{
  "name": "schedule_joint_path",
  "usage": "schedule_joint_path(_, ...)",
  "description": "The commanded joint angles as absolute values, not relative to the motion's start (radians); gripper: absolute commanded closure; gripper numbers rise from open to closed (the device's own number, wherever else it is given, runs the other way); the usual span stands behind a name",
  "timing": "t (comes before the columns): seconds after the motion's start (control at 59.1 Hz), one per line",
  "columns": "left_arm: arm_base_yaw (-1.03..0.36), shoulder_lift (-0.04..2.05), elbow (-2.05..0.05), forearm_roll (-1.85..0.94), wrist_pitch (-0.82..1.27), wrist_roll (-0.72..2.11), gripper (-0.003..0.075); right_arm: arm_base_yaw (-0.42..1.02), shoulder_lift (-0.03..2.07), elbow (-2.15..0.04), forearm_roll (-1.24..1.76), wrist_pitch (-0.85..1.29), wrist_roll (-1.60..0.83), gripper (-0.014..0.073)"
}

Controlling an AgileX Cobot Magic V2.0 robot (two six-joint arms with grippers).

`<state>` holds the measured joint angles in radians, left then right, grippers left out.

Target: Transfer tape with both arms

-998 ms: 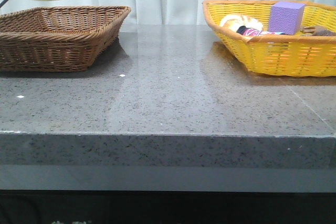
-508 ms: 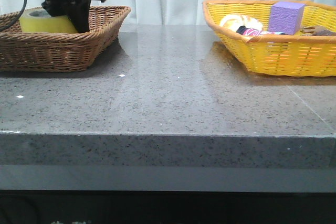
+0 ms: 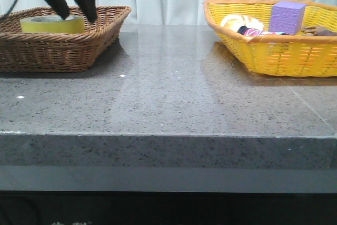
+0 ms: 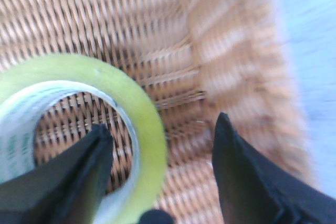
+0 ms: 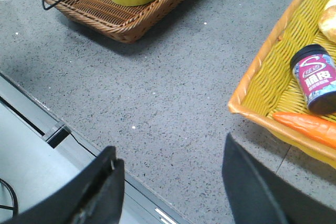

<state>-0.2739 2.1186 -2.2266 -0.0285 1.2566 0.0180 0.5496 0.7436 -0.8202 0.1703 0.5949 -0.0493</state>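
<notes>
Wicker basket [image 3: 79, 51] is holding tape [image 3: 51, 23]; left gripper [image 3: 73, 11], fingers wide, is releasing; withdrawal next.

Even daylight, motion-blurred left wrist view.

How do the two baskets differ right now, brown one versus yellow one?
The brown basket is dark wicker on the robot's left; the yellow basket is bright with an orange rim, on the right. The brown one holds only the tape, with the left claw open above it. The yellow one holds several things: a purple cube, a jar, a carrot. Both are woven, open trays on the grey table.
</notes>
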Motion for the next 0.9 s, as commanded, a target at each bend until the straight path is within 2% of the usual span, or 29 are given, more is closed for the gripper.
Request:
schedule_joint_path(0.0, -0.277, 1.984, -2.253, -0.053, 1.283, 0.008, 0.0302, 0.545, 0.738, -0.846, 0.178, 0.525, -0.057, 0.015)
schedule_joint_path(0.305, -0.308, 1.747, -2.114, -0.062, 1.283, 0.008, 0.0302, 0.545, 0.738, -0.846, 0.178, 0.525, -0.057, 0.015)
schedule_joint_path(0.558, -0.389, 1.507, -1.828, -0.069, 1.261, 0.019, 0.0302, 0.545, 0.738, -0.846, 0.178, 0.525, -0.057, 0.015)
schedule_joint_path(0.88, -0.446, 1.174, -1.388, -0.069, 1.064, 0.019, 0.0302, 0.545, 0.738, -0.846, 0.179, 0.533, -0.057, 0.015)
